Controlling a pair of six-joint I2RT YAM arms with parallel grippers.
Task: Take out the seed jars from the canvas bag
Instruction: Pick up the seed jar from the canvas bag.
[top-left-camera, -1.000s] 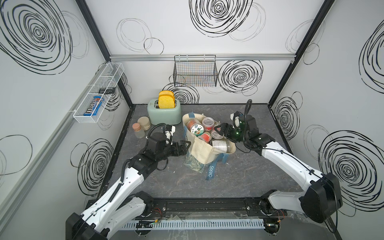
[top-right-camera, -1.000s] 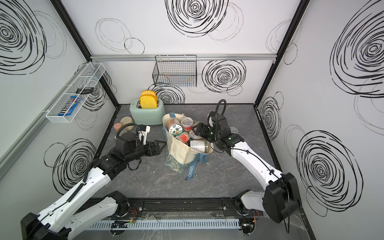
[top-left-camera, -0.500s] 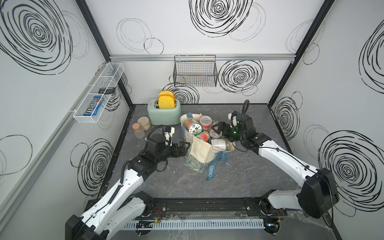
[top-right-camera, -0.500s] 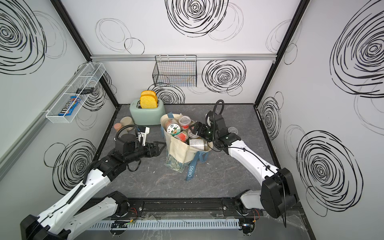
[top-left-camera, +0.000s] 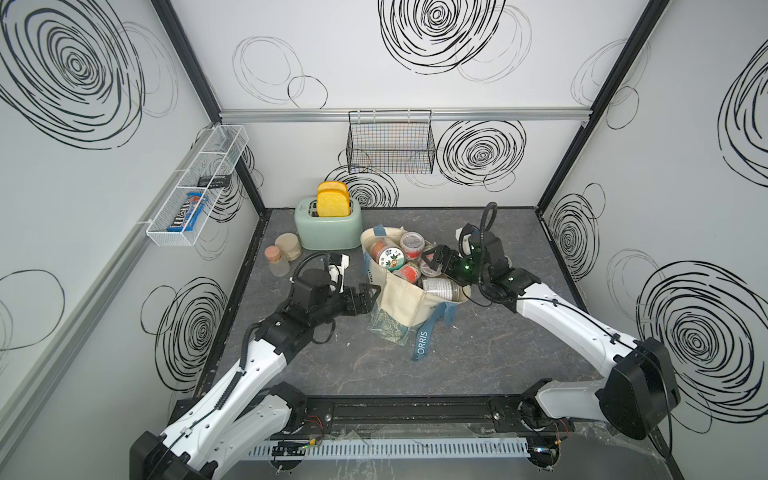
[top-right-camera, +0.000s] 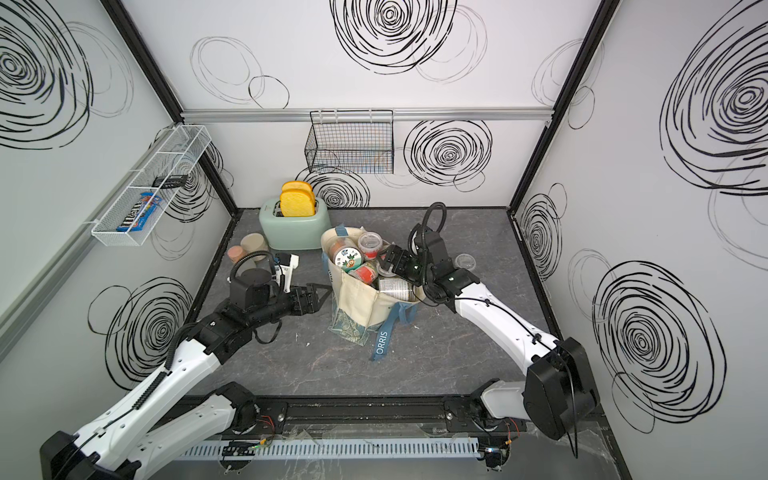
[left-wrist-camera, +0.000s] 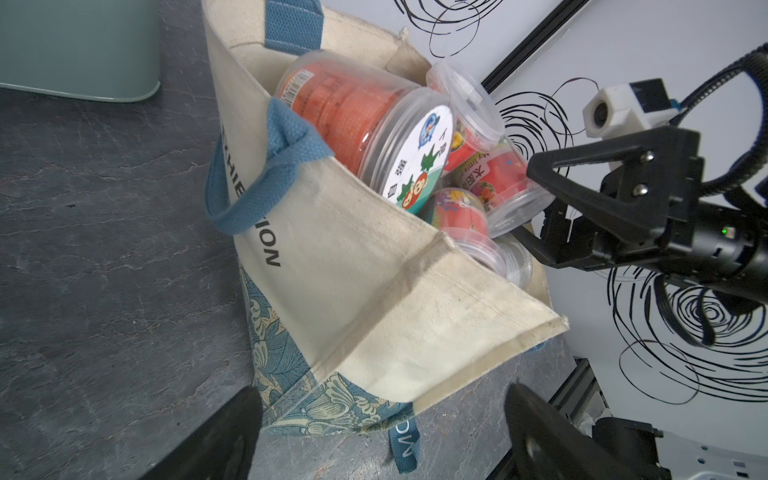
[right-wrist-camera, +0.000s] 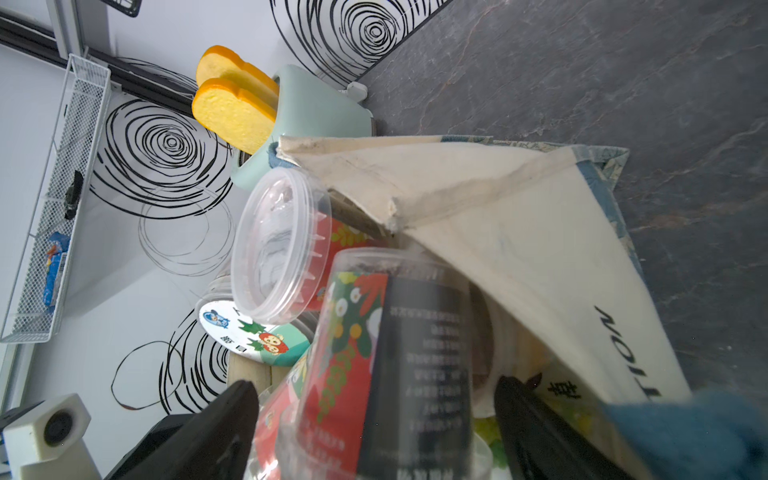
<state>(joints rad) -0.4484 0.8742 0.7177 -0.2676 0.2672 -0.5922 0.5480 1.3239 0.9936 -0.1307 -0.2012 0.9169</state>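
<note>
The cream canvas bag (top-left-camera: 401, 303) (top-right-camera: 357, 303) stands mid-table, its mouth full of seed jars. Among them are a green-white sticker-lidded jar (top-left-camera: 390, 257) (left-wrist-camera: 415, 162), a clear-lidded jar of red contents (top-left-camera: 412, 242) (right-wrist-camera: 278, 245) and a silver-lidded jar (top-left-camera: 440, 287) lying on its side. My right gripper (top-left-camera: 432, 262) (right-wrist-camera: 374, 386) is open over the bag's right rim. A red-and-black-labelled jar (right-wrist-camera: 374, 353) lies between its fingers. My left gripper (top-left-camera: 371, 297) (left-wrist-camera: 380, 399) is open and empty, level with the bag's left side near its rim.
A mint toaster (top-left-camera: 328, 226) holding yellow toast stands behind the bag, with two frosted jars (top-left-camera: 282, 253) to its left. A small clear round jar or lid (top-right-camera: 465, 261) sits on the table right of my right wrist. A wire basket (top-left-camera: 390, 147) hangs on the back wall.
My right gripper has barely moved, still at the bag's right rim, but its jaws have spread wider. The left arm has stayed put.
</note>
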